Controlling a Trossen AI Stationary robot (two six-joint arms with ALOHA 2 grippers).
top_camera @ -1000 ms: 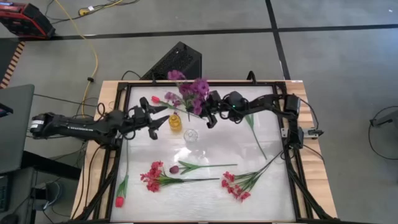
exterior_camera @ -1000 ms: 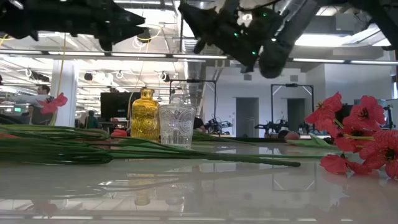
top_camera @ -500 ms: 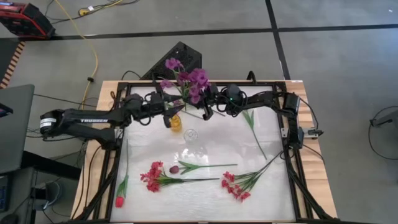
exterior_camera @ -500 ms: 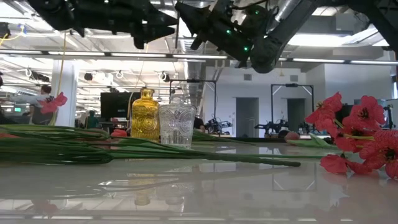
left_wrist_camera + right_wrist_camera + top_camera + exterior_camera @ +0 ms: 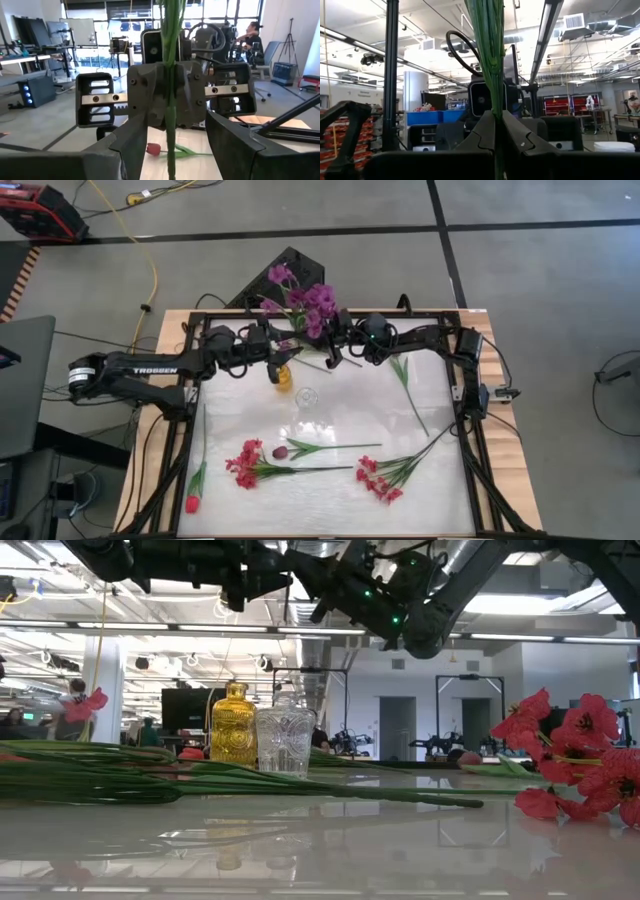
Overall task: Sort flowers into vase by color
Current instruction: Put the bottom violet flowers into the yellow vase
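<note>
While the right gripper [image 5: 336,350] does its part, pinched tight on the thin green stems of the purple blossom spray [image 5: 312,305] held above the desk's [image 5: 440,470] far edge, the left gripper [image 5: 281,352] faces it with fingers spread wide either side of those stems [image 5: 171,75]. To hand over cleanly, the left should close squarely on the stems just beside the right's grip before the right lets go. The amber glass vase [image 5: 283,376] sits just below, so the stems should hang plumb.
</note>
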